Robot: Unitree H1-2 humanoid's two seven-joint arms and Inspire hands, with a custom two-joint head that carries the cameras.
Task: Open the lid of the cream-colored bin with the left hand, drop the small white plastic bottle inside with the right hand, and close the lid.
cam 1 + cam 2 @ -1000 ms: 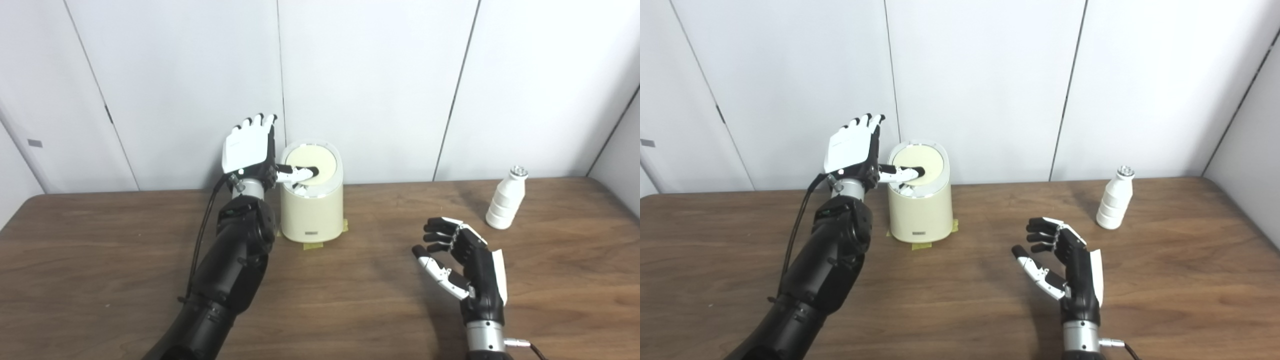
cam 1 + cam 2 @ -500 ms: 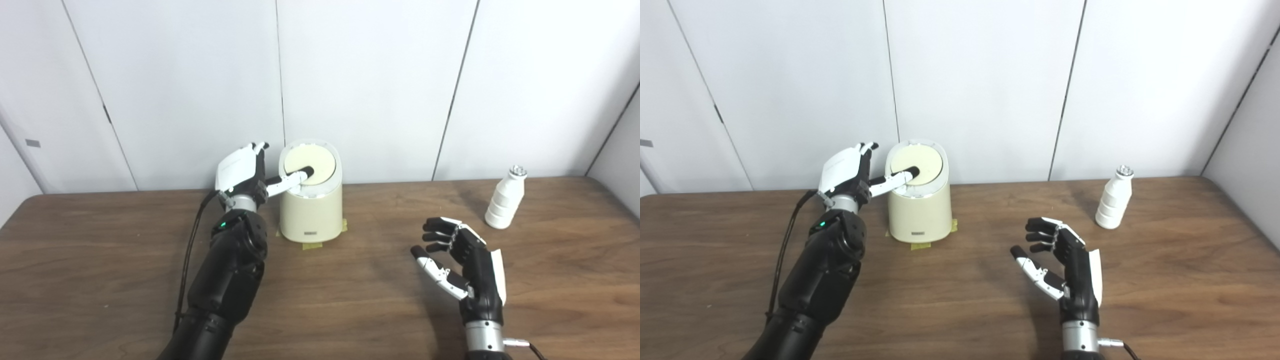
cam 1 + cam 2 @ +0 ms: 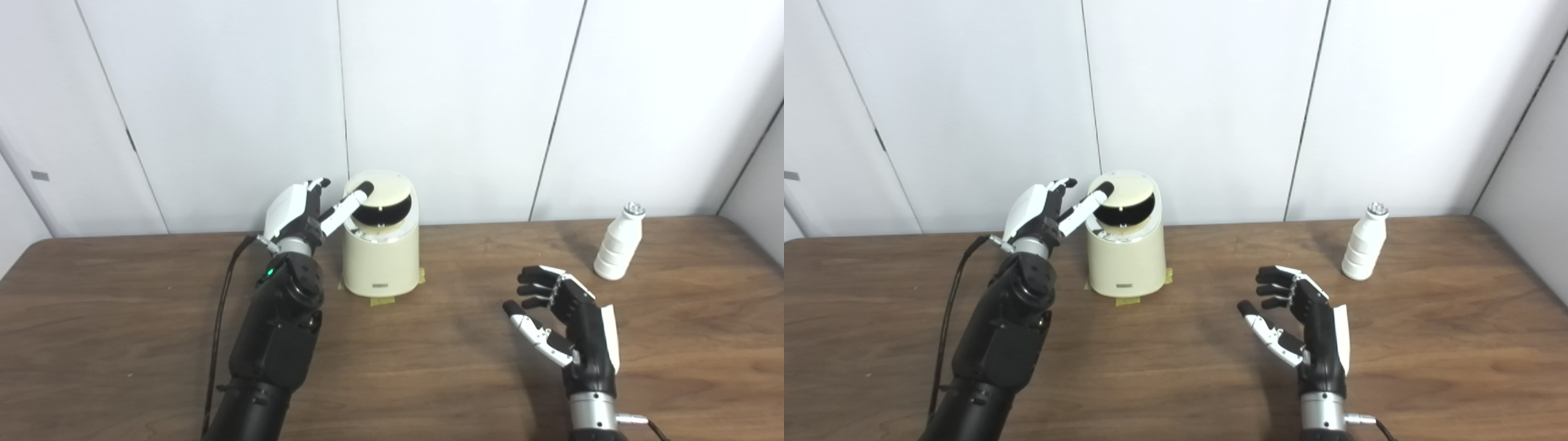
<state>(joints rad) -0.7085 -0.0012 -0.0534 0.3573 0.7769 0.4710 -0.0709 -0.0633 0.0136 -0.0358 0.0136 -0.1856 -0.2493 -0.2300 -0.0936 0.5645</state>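
While both hands stay empty, left hand [image 3: 293, 211] props the lid [image 3: 381, 193] ajar in either view.

Both arms are showing glossy black shells, the left one [image 3: 278, 331] trailing a thin black cable and glowing with a small green light. The left hand [image 3: 294, 208] and right hand [image 3: 566, 321] are wearing white back plates (fingertips black), silver wrist collars gleaming.
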